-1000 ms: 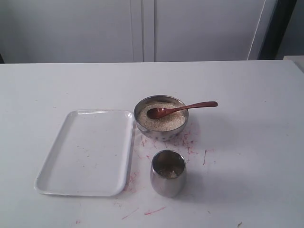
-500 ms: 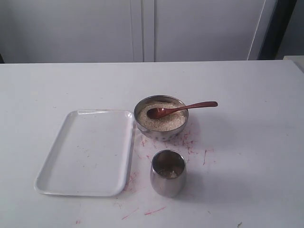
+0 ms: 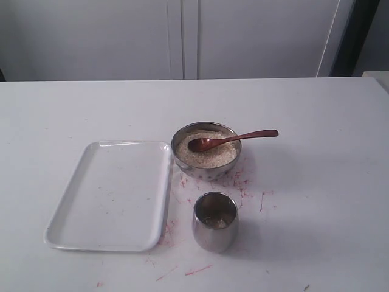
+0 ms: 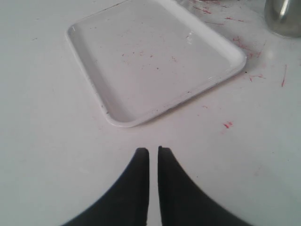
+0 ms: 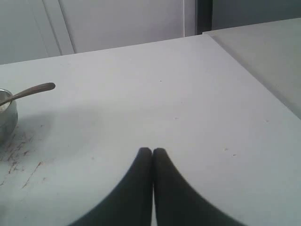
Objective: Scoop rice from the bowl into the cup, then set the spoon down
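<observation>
white table (image 3: 316, 182) is spanning the whole scene, with thin red marks (image 3: 243, 182) showing around the middle. white rectangular tray (image 3: 109, 194) is lying on the left, its right edge just beside the bowl and the cup. the bowl (image 3: 206, 171) is sitting at the centre, to the far side of the cup, and is holding the rice (image 3: 206, 156) nearly to its rim. the cup (image 3: 214, 234) is standing upright at near centre, apart from the bowl; something pale is showing low inside it. the spoon (image 3: 228, 140) is resting with its scoop on the rice and its handle leaning on the rim, pointing right. left gripper (image 4: 153, 150) is hanging over bare table near a tray corner, fingers almost together with a thin slit between, gripping nothing. right gripper (image 5: 152, 150) is hanging over bare table well to the right of the bowl, fingertips pressing together, gripping nothing.
</observation>
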Robot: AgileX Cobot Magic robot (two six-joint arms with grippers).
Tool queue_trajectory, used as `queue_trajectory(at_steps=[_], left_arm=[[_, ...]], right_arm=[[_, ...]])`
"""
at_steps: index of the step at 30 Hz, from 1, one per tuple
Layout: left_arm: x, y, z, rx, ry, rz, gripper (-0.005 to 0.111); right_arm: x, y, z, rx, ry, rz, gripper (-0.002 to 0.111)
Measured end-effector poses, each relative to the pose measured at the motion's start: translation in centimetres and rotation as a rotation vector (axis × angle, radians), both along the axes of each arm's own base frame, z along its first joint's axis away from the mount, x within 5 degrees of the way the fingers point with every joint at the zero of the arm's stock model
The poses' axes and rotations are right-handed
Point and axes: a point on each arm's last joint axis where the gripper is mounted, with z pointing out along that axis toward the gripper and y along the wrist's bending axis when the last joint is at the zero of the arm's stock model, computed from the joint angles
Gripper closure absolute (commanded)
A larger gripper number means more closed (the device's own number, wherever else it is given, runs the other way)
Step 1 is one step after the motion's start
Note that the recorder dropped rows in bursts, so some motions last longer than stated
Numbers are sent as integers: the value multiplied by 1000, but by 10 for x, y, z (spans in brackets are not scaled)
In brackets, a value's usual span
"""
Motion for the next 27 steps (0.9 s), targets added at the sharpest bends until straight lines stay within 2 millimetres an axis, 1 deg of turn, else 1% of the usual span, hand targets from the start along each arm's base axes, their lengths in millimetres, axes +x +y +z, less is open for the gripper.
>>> queue_trajectory(at_steps=[22, 25, 27], left_arm=[[0, 0, 0, 0, 0, 0, 92], [0, 0, 0, 0, 0, 0, 92], [0, 0, 0, 0, 0, 0, 92]], right_arm=[[0, -1, 0, -17, 2, -2, 108], [1, 1, 6, -37, -59, 19, 108], [3, 4, 16, -52, -168, 56, 108]])
